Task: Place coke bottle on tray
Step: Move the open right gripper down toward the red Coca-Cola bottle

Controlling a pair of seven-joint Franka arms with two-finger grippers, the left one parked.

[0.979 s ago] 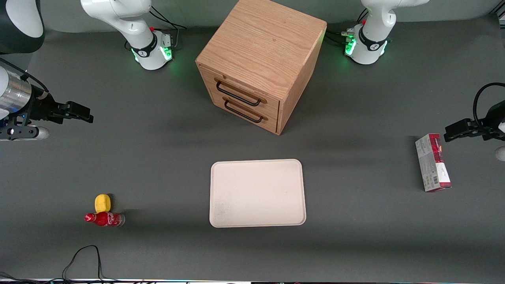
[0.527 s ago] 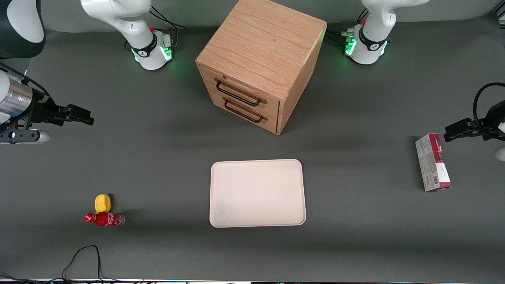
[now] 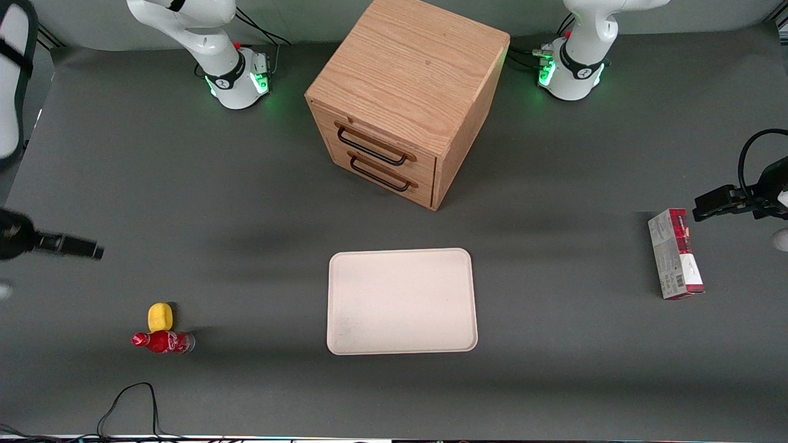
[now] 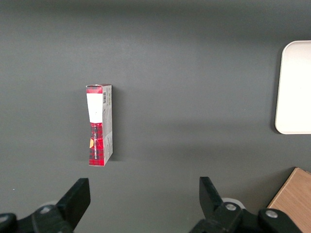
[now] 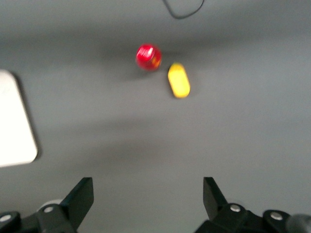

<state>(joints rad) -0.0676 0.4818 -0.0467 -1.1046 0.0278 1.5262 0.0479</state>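
White Franka arm [image 3: 191, 24] on a round base [image 3: 237, 83] glowing green, ringed by a black band, a red button on top and black cables trailing off; its black two-finger gripper [image 5: 148, 201] has wedge-shaped fingers [image 5: 80, 196] spread wide, silver screws showing at their roots

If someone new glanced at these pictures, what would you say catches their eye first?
Probably the wooden drawer cabinet, large at mid-table, with the cream tray lying empty nearer the front camera. Next, the red coke bottle touching a yellow lemon-like object toward the working arm's end, where the open hand hangs above the table, holding nothing.
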